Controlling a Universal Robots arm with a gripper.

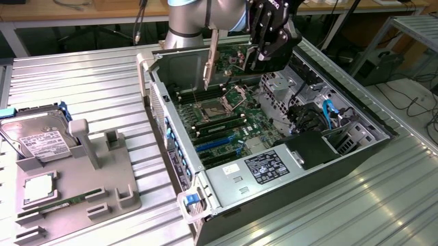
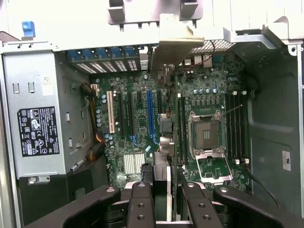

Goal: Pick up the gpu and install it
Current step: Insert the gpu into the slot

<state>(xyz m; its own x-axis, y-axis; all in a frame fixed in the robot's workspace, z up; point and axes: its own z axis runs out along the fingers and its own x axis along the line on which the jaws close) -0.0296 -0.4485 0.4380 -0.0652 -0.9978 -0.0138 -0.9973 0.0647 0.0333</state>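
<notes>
My gripper hangs above the open computer case, shut on the gpu. The card stands on edge, its dark board facing the exterior view's front and its silver end bracket pointing down on the exterior view's left side. In the wrist view the gpu runs edge-on between the two black fingers of the gripper, with the bracket at its far end. Below it lie the motherboard and its blue expansion slot. The card is clear of the board.
A power supply with a black label fills the case's near corner, and black cables and blue connectors sit at the exterior view's right. A grey fixture beside the case holds a hard drive and a green memory stick.
</notes>
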